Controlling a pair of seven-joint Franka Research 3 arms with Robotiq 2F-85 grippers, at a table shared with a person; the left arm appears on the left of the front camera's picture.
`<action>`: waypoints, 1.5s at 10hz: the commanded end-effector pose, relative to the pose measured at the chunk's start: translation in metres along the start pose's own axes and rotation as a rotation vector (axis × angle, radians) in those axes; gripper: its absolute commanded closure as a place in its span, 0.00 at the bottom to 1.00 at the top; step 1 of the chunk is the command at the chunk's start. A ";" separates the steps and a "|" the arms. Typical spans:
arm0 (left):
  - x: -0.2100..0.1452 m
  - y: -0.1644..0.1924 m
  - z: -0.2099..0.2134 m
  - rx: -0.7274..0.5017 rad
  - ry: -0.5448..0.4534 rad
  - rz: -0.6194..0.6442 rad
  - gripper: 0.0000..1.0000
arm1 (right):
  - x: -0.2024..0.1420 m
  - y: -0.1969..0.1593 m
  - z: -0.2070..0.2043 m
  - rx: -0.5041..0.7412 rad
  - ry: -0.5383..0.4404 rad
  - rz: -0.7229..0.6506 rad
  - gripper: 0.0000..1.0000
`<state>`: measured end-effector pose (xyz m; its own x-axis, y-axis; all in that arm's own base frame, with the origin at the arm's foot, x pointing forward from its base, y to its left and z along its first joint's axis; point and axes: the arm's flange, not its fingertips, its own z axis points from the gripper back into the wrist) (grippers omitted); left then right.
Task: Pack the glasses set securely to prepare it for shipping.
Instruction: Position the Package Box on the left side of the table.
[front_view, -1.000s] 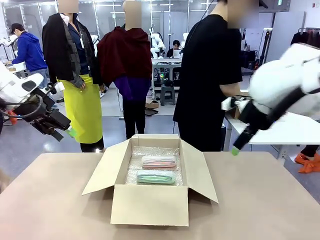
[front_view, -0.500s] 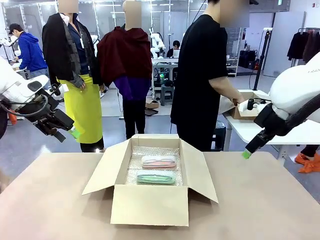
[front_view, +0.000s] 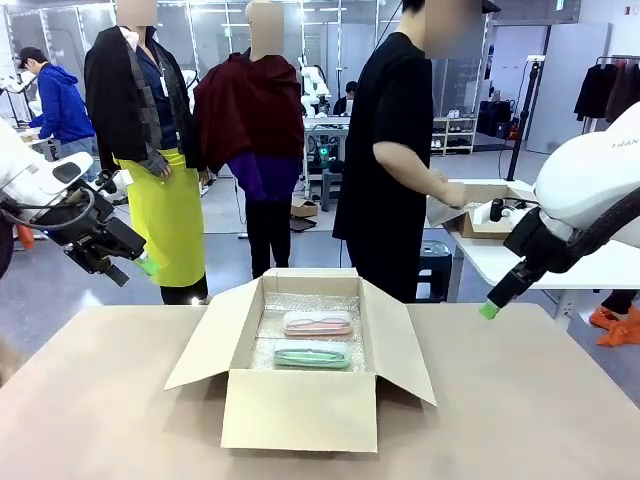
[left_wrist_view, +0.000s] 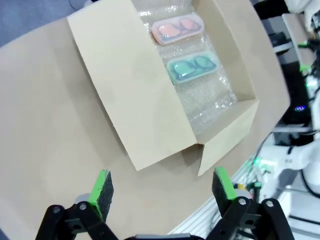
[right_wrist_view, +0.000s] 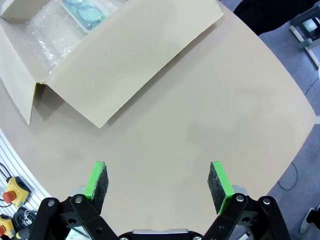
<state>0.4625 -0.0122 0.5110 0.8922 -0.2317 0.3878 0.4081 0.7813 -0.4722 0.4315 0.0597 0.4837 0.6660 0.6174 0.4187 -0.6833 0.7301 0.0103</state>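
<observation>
Both glasses cases lie flat and parallel, with their long axes running left to right. The pink case (front_view: 317, 323) is on the far side and the mint green case (front_view: 312, 355) is just near of it. They rest on bubble wrap (front_view: 300, 301) inside the open cardboard box (front_view: 300, 410) at the middle of the worktop (front_view: 520, 400). Spectacle shapes show through their translucent tops. The left pincer (left_wrist_view: 163, 182) hangs raised at the left, pads wide apart and empty. The right pincer (right_wrist_view: 158, 181), raised at the right and angled downward, is also wide and empty.
</observation>
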 end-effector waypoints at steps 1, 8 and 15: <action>0.027 0.050 -0.007 -0.156 0.023 0.141 0.00 | 0.003 -0.002 0.001 -0.003 0.007 0.004 0.00; 0.029 0.165 -0.117 -0.438 0.078 0.554 0.00 | 0.003 -0.002 0.001 -0.003 0.007 0.004 0.00; 0.005 0.186 -0.192 -0.681 0.122 0.641 0.00 | 0.003 -0.002 0.001 -0.003 0.007 0.004 0.00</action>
<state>0.5742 0.0182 0.2730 0.9843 0.0522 -0.1684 -0.1760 0.3524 -0.9192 0.4325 0.0594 0.4838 0.6656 0.6176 0.4189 -0.6839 0.7295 0.0110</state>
